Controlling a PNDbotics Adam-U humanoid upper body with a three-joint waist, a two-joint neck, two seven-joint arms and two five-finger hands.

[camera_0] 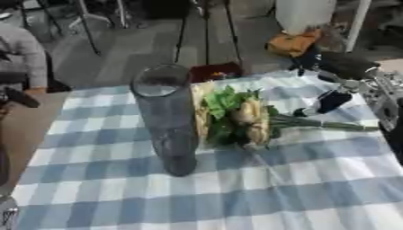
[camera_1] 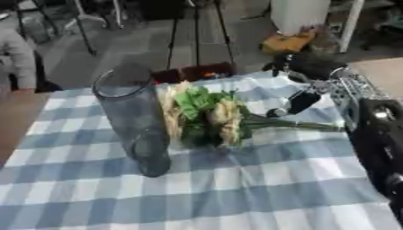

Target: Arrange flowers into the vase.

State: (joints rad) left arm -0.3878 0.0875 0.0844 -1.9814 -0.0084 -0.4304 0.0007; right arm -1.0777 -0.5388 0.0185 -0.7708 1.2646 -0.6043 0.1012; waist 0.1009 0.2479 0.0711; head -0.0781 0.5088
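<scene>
reaching in from the far right, the right hand (camera_0: 327,102) hovers by the stems of the flowers (camera_0: 240,117) lying on the checked worktop (camera_0: 236,197) beside the upright glass vase (camera_0: 167,119), its fingers' state unclear, so grasping the stems looks next.

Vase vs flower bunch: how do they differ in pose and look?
The vase stands upright; the flower bunch lies flat on its side, stems pointing toward the right hand. The vase is clear grey glass with nothing in it; the flower bunch is yellow blooms with green leaves. Both rest side by side on the blue checked tablecloth.
</scene>
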